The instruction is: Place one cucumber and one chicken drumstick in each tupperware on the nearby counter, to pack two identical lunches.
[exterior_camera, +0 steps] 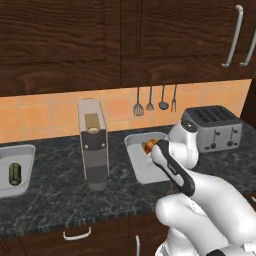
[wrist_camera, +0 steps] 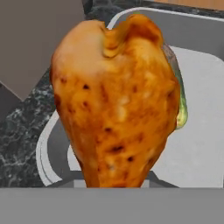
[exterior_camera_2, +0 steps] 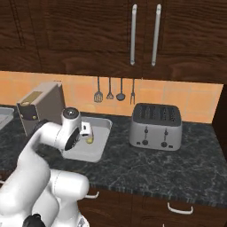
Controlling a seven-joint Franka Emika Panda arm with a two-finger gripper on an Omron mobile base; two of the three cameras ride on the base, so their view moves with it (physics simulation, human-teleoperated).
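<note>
The robot's claw [wrist_camera: 114,186] is clenching a glossy orange-brown chicken drumstick with dark speckles [wrist_camera: 116,103], which is standing up thick end first in the hand view and hiding the finger tips behind its narrow end. In the left base view the same drumstick [exterior_camera: 149,146] is showing as a small orange knob at the end of the white arm, hanging over the far middle part of a shallow pale grey rectangular tupperware tray with rounded corners [exterior_camera: 137,164]. Whether the meat is touching the tray floor cannot be told.

That tray is lying on the dark speckled stone desk [exterior_camera: 55,197], between a tall grey box-shaped appliance with a tan top panel [exterior_camera: 93,142] on its left and a silver four-slot toaster [exterior_camera: 212,128] toward the right edge. In the right base view a small pale yellow-green piece [exterior_camera_2: 90,140] is lying inside the tray [exterior_camera_2: 98,146] just past the arm's wrist; in the hand view a green sliver is peeking out from behind the drumstick's right side, and what it is cannot be told for certain.

Near the left edge of the desk a second pale grey tupperware tray [exterior_camera: 26,154] is sitting well apart from the first, and a short dark green cucumber [exterior_camera: 15,173] is lying inside it, lengthwise along the tray.

Four small dark kitchen utensils [exterior_camera: 155,102] are hanging on the orange tiled wall behind the desk.
</note>
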